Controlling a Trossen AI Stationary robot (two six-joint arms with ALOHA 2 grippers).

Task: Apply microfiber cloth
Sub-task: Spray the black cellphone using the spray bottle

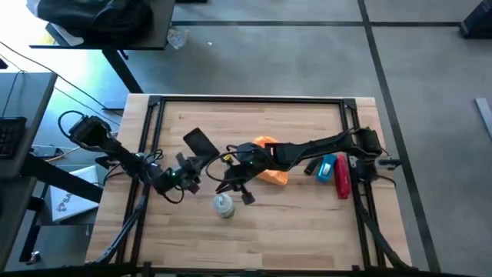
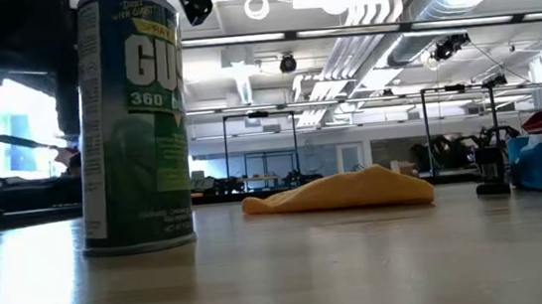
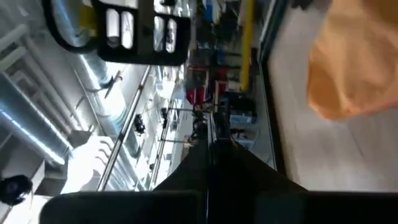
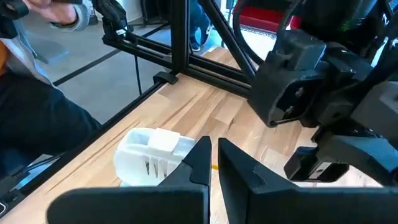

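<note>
A wooden table [image 1: 307, 223] with a black frame [image 1: 254, 100] is seen from above, with two dark arms reaching toward its middle. The orange cloth [image 1: 270, 171] lies crumpled on the table just right of centre, partly hidden under the right arm, which stretches across it from the right edge. In the low view the cloth [image 2: 340, 193] rests flat as a low mound, nothing touching it.

The right gripper [image 1: 238, 190] hangs just left of the cloth, above and beside a green-labelled can [image 1: 223, 205] with a white top. In its wrist view the right gripper [image 4: 214, 163] has its fingers [image 4: 196, 165] nearly together with only a thin gap, holding nothing; the can's white cap [image 4: 149, 155] sits just beyond them.

The left gripper [image 1: 184, 175] reaches in from the left edge, close to the right gripper. In its wrist view the left gripper [image 3: 211, 155] is pressed together with nothing between its fingers, and the cloth [image 3: 357, 62] shows well apart from it.

In the low view the can [image 2: 133, 120] stands upright in front, to the left of the cloth. Near the right edge lie a blue item [image 1: 328, 167] and a red item [image 1: 342, 177], side by side. A person's dark trouser leg shows beyond the table edge.
</note>
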